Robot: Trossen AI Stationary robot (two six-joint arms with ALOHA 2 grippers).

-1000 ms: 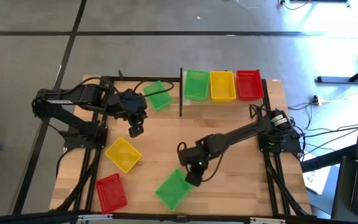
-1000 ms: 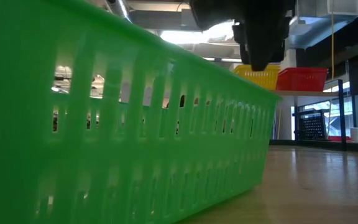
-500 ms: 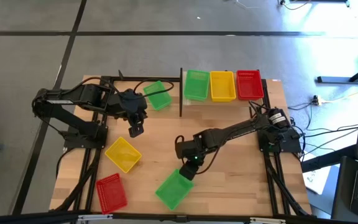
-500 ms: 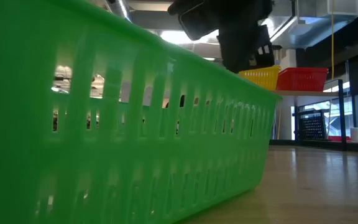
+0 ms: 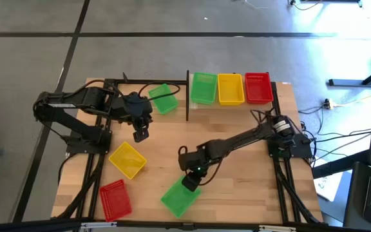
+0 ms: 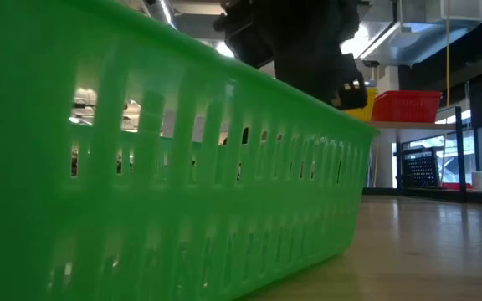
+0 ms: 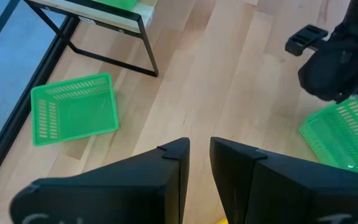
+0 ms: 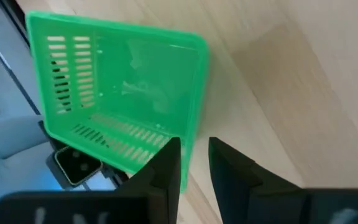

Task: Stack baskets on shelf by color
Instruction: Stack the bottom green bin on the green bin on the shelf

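Right wrist view: the right gripper [image 8: 194,163] has its two fingers [image 8: 164,168] set a narrow gap apart, directly above the near rim of a green basket [image 8: 124,93]; no contact with the rim can be confirmed, and nothing is held. In the high view the right gripper [image 5: 190,182] sits at the upper edge of this green basket [image 5: 178,198], which lies tilted near the front edge of the table [image 5: 237,129]. The right arm reaches across the table from its base at the right side.

The left gripper [image 5: 140,133] hangs over the left half of the table with its fingers [image 7: 173,168] a narrow gap apart and holding nothing. A second green basket [image 5: 164,98] lies just beyond it, near the shelf post [image 5: 187,96]. A yellow basket [image 5: 127,159] lies in front of the left gripper, and a red basket [image 5: 115,198] lies at the front left corner.

The shelf [image 5: 232,103] at the back carries three stacks side by side: green [image 5: 203,87], yellow [image 5: 230,88], red [image 5: 257,87]. The number of baskets in each stack cannot be determined
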